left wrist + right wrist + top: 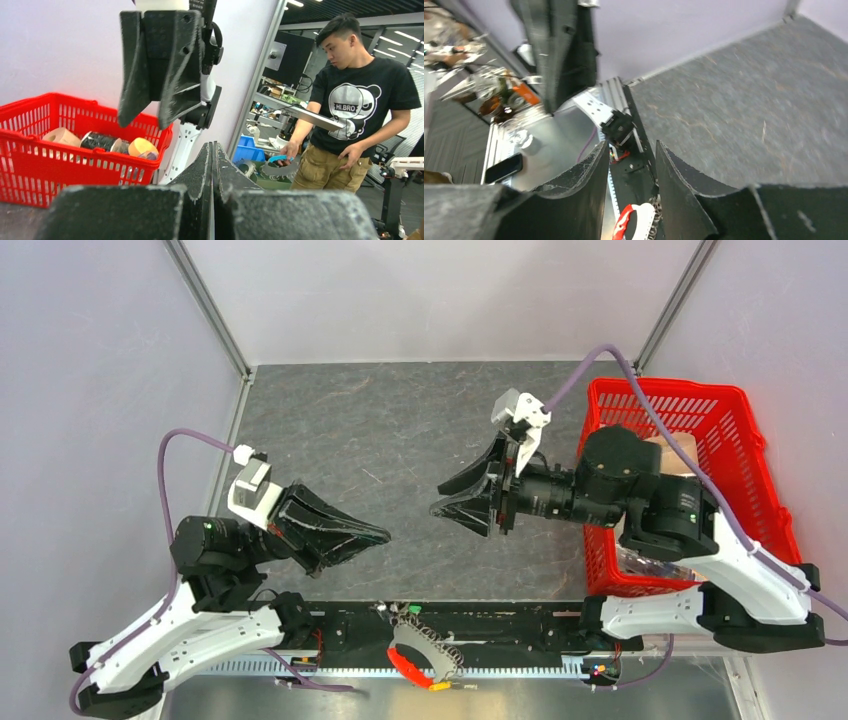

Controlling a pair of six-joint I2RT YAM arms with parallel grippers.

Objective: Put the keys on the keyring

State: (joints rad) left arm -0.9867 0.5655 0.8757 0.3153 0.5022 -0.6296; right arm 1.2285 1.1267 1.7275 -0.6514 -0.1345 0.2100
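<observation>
Thin metal keyring with short chain, red oval plastic fob and small green tag (412, 668): lies on the black rail (520, 625) at the near edge of the grey bench (400, 430), between the two arm bases. Small yellow-tagged key (440, 686) sits just beside the fob's near end; too small to tell whether it is threaded on or loose. Neither gripper touches either thing.

Right gripper (440, 500): in the air over mid-bench, jaws parted, nothing between them. Its wrist view looks down through the gap onto the fob and chain. Left gripper (383, 536): in the air, jaws pressed together, apparently empty. Red plastic basket (740, 430) far right, not involved.

Judgement: the step in hand is the reach for the ring. To do it well, descend along that sightline and close on the fob's flat faces, not the chain, which would likely slip. The rail looks cluttered, so approach slowly. Carry the ring out onto open bench before the left gripper opens for the key.
</observation>
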